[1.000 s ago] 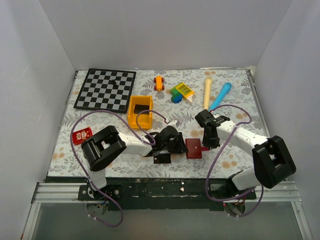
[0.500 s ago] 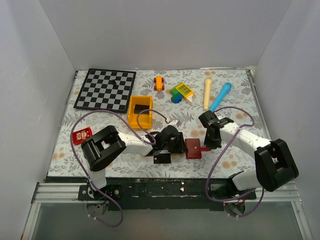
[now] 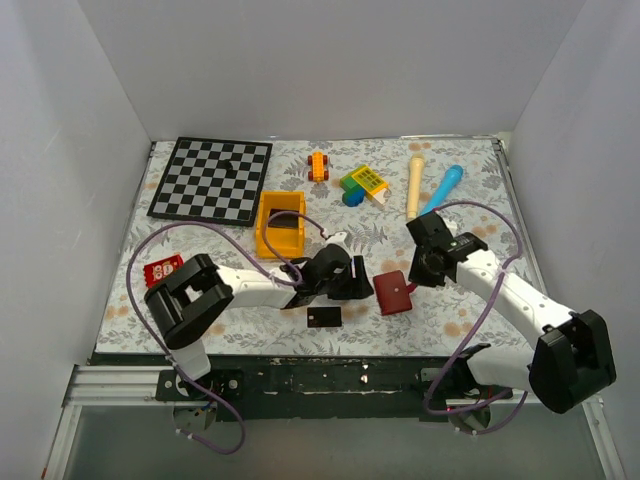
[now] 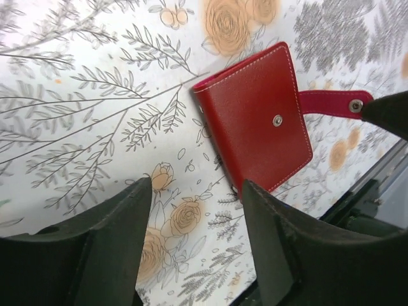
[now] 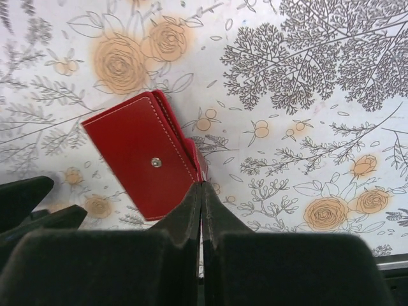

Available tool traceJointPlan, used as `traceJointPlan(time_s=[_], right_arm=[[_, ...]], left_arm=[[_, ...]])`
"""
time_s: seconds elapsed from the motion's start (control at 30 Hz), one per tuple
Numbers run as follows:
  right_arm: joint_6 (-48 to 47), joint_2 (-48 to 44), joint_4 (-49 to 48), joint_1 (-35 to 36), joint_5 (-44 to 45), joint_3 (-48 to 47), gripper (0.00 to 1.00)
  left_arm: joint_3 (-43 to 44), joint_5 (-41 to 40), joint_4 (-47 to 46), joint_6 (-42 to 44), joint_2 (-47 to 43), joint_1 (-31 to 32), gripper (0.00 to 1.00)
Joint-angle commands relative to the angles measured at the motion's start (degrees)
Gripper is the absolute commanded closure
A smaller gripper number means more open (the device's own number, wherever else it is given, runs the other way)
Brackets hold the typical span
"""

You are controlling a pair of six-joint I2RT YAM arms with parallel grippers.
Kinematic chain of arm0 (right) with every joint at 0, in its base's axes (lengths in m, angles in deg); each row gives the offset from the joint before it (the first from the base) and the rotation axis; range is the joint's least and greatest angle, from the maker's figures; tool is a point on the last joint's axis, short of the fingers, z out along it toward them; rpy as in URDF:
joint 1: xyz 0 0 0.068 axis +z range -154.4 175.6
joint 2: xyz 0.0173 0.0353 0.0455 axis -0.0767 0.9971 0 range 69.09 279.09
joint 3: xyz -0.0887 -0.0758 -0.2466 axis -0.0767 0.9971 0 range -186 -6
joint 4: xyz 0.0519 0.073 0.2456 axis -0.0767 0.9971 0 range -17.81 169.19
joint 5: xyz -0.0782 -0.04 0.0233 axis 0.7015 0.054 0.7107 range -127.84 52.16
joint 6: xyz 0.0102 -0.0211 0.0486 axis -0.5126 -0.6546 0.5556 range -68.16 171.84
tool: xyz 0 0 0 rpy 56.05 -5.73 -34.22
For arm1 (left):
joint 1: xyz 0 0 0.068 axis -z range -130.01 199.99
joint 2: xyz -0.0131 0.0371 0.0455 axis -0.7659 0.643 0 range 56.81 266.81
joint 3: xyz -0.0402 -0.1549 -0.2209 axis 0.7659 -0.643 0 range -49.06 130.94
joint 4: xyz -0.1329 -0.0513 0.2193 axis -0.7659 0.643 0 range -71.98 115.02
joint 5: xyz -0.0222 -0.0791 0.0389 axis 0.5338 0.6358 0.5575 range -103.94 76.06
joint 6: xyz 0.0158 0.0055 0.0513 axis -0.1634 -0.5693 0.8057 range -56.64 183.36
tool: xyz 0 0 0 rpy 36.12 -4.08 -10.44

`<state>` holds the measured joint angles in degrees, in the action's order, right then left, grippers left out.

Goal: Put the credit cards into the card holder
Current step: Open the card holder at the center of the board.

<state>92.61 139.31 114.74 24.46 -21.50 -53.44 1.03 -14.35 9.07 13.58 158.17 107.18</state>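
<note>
The maroon card holder lies folded shut on the floral table near the front, also in the left wrist view and the right wrist view. Its snap tab sticks out to the right. My right gripper is shut on that tab. My left gripper is open and empty, just left of the holder and apart from it. One black credit card lies flat on the table in front of the left gripper. No other card shows.
A yellow bin stands behind the left gripper. A checkerboard lies at the back left, a small red item at the left. A toy car, coloured blocks, a cream stick and a blue marker lie at the back.
The right gripper has lifted with the tab, turning the card holder slightly. The left arm's elbow has swung left. The black card has not moved.
</note>
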Motion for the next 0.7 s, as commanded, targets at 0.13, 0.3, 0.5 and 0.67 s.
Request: traceJointPlan(time_s=[0.13,0.3,0.5,0.67], right_arm=[[-3.4,-5.5,6.9,-0.3,-1.0,-11.4,0.99],[-4.7,-5.2,5.7,-0.3,-10.2,-15.5,0.99],[-2.7,-1.6,-0.3,0.5,-19.9,-14.5,0.99],[-2.7,-1.1,-4.5,1.7,-24.1,-14.7,0.99]], left_arm=[[-1.5,-5.7,4.5,4.1,-16.7,-3.7,0.35],[-0.6,-6.0,6.8,6.0,-21.1,-5.0,0.34],[-2.3,-7.6,7.6,6.1,-23.3,-5.3,0.34],[-3.9,-7.8,8.2,5.7,-23.8,-5.3,0.34]])
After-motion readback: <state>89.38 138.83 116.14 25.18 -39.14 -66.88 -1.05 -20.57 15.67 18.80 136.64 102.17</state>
